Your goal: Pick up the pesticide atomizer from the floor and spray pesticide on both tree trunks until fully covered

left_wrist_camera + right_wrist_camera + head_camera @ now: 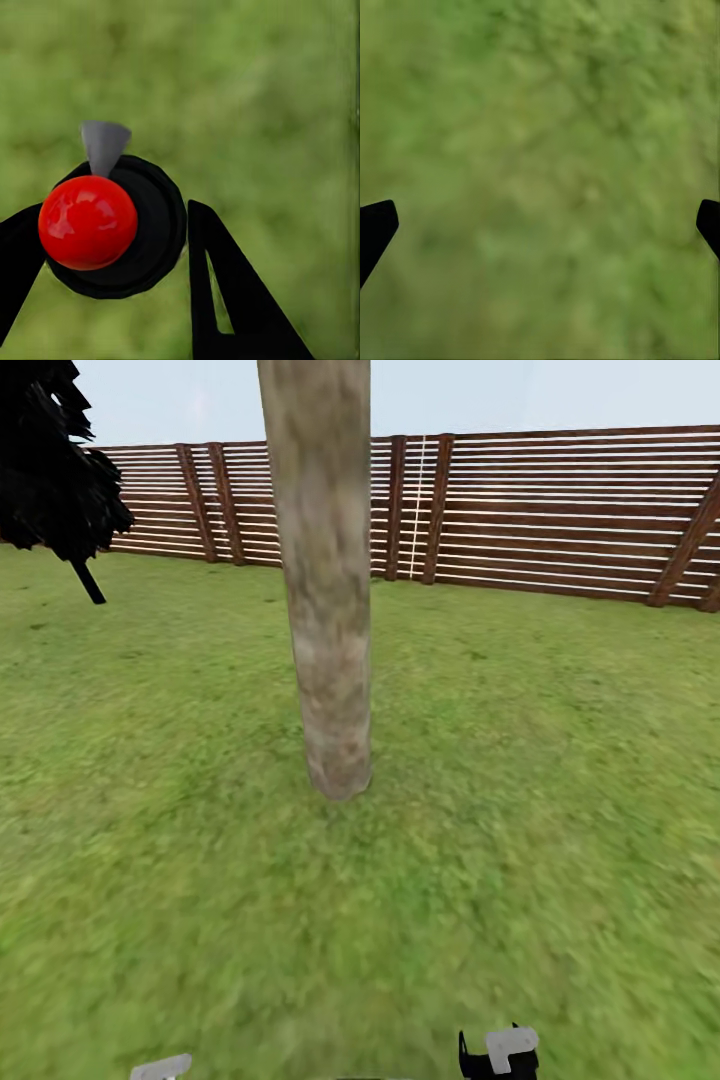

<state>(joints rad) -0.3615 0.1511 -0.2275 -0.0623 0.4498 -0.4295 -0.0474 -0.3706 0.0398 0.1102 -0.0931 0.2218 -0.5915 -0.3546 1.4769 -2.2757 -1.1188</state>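
One tree stands in the middle of the garden lawn [520, 780] straight ahead of me, and its tree trunk [325, 610] is a thick column of blotchy grey-brown bark. No pesticide shows on the bark. My left gripper [112, 240] is shut on the pesticide atomizer [88, 222], a black round body with a glossy red cap and a grey nozzle [103, 144], held over the grass. My right gripper [540, 217] is open over bare grass, its black fingertips [375, 225] far apart with nothing between them.
A brown slatted fence [560, 510] closes off the far side of the lawn. A small thin-trunked tree with dark foliage [50, 470] stands at the far left. Pale parts of my two arms [510, 1048] poke in at the bottom edge of the head view.
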